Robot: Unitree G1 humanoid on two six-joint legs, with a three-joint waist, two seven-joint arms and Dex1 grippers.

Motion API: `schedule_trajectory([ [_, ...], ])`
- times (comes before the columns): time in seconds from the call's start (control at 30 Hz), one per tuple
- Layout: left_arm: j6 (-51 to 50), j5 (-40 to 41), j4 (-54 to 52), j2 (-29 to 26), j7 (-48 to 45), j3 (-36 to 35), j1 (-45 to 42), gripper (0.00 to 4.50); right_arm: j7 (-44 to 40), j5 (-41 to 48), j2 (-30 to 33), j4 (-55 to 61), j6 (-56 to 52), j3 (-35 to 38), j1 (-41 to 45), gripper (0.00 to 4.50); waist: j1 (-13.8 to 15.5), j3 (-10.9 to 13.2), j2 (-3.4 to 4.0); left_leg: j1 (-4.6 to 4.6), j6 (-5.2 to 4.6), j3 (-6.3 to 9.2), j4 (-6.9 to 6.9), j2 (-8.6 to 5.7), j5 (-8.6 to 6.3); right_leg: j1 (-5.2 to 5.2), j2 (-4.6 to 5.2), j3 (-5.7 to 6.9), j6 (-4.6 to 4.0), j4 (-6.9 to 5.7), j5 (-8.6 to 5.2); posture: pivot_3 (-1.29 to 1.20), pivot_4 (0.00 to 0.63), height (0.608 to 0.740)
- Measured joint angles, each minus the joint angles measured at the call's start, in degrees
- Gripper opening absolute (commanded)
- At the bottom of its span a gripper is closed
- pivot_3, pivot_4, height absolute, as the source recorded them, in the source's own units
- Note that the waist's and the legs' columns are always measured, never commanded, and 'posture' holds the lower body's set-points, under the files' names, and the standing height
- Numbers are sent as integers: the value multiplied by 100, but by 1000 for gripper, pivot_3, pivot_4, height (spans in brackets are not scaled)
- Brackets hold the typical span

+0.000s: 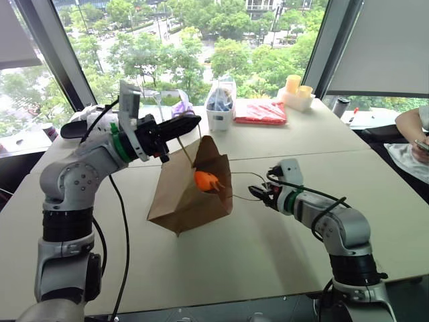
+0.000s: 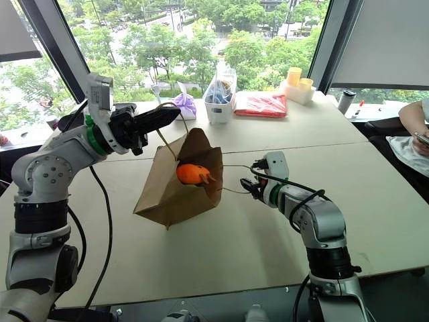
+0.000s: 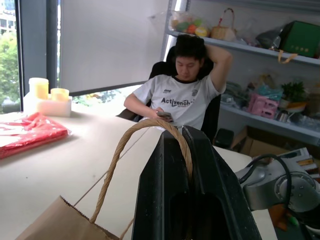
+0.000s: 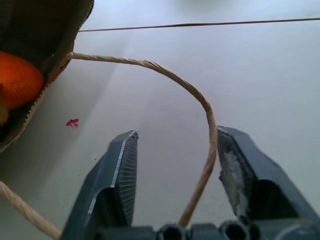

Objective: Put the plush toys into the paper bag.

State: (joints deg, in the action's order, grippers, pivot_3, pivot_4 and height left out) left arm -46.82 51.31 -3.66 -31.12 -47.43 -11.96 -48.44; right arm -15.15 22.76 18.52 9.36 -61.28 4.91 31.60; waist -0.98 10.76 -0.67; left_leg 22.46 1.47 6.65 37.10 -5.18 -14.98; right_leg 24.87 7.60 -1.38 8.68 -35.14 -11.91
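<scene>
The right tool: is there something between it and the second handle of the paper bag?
Nothing visible stands in the way. The free cord handle already passes between the fingers of the right tool, which are apart around it. The left tool holds the other handle, keeping the paper bag up.

Bright daylight pours in through the windows (image 1: 167, 47) behind the desk (image 1: 281, 241), leaving soft shadows and a pale sheen on its top.

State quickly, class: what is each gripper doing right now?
Left gripper: shut on the paper bag's handle.
Right gripper: open, the bag's other handle between its fingers.
</scene>
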Motion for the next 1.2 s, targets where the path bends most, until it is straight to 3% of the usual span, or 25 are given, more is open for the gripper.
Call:
schedule_trajectory([
  [0.07, 1, -1, -63, 2, 14, 0, 54, 0, 29, 8, -121, -93, -1, 40, 113, 39, -2, 0, 0, 0, 0, 0, 0, 0, 0, 1, 0, 0, 0, -1, 0, 0, 150, 740],
  [0.23, -1, 6, -119, 17, 75, -5, 61, 0, 35, 389, -170, 80, -479, 474, 497, 39, 8, 1, 1, 1, 0, 5, 0, 0, 0, 1, 1, 0, 0, 0, 0, 0, 150, 740],
  [0.57, -2, 69, -133, 83, 179, -12, 59, 0, 386, 1215, 70, 723, -2228, 1951, 2225, 39, 5, 1, 1, 1, -1, 6, -4, 0, -1, 2, 0, 1, 0, -1, 0, 0, 150, 740],
  [0.83, 8, 52, -153, 261, 199, 17, 204, 0, 428, 1240, 97, 499, -2594, 2054, 2955, 39, -17, 1, 2, 1, -2, 1, -5, 1, -1, 4, 0, 0, 0, -2, 0, 0, 150, 740],
  [1.2, 309, -433, -183, 72, 70, 233, 854, 0, 404, 1411, -277, 631, -2759, 2103, 3039, 39, 2, 0, 3, 4, -3, 3, -6, 0, -2, 8, 3, 0, -1, -1, 0, 0, 150, 740],
])
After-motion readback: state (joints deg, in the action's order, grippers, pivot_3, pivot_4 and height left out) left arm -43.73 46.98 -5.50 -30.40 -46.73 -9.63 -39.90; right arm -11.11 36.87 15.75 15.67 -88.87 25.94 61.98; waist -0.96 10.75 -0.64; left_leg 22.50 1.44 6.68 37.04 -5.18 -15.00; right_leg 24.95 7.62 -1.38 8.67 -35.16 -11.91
